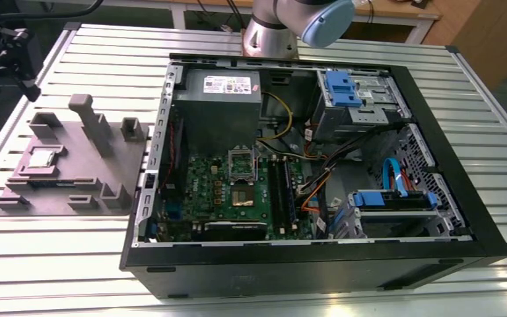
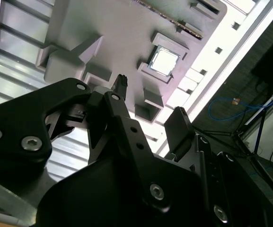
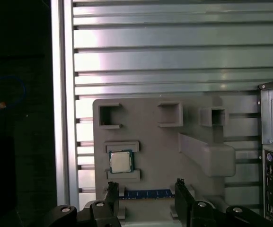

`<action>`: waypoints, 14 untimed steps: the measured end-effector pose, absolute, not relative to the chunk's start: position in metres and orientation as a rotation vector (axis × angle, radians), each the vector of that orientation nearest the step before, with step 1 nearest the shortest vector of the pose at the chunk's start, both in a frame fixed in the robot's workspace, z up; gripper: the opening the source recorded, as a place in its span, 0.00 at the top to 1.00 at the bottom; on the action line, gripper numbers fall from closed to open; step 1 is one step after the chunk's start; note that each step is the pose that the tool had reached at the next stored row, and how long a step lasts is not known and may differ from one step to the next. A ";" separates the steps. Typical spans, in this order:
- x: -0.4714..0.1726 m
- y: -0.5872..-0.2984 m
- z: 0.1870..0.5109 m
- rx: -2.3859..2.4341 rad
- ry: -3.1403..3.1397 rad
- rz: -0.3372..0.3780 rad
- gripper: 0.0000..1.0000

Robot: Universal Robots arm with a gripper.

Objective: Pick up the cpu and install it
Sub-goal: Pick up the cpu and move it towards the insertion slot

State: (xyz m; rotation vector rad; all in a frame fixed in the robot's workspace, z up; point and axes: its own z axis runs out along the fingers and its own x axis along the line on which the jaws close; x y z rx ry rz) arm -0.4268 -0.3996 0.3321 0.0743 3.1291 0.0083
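The cpu (image 1: 42,158) is a small silvery square chip lying flat in a recess of the grey fixture plate (image 1: 82,168), at the exterior view's left, on the slatted table. It shows in both wrist views, cpu (image 3: 120,161) and cpu (image 2: 164,61). My gripper (image 3: 145,185) hangs well above the plate, open, with nothing between its black fingers (image 3: 180,187). In the second wrist view the gripper (image 2: 150,104) stands apart from the chip. The green board's metal-framed socket (image 1: 240,160) lies inside the open computer case (image 1: 451,178).
A blue memory stick (image 3: 145,193) lies in the fixture close to the cpu. Upright grey posts (image 1: 90,119) rise from the plate. The case holds a grey power supply box (image 1: 222,89), blue drive brackets (image 1: 342,86) and loose cables (image 1: 324,172). The arm (image 1: 280,26) rises behind the case.
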 end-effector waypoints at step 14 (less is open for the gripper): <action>-0.427 -0.400 0.328 0.074 3.129 0.008 0.41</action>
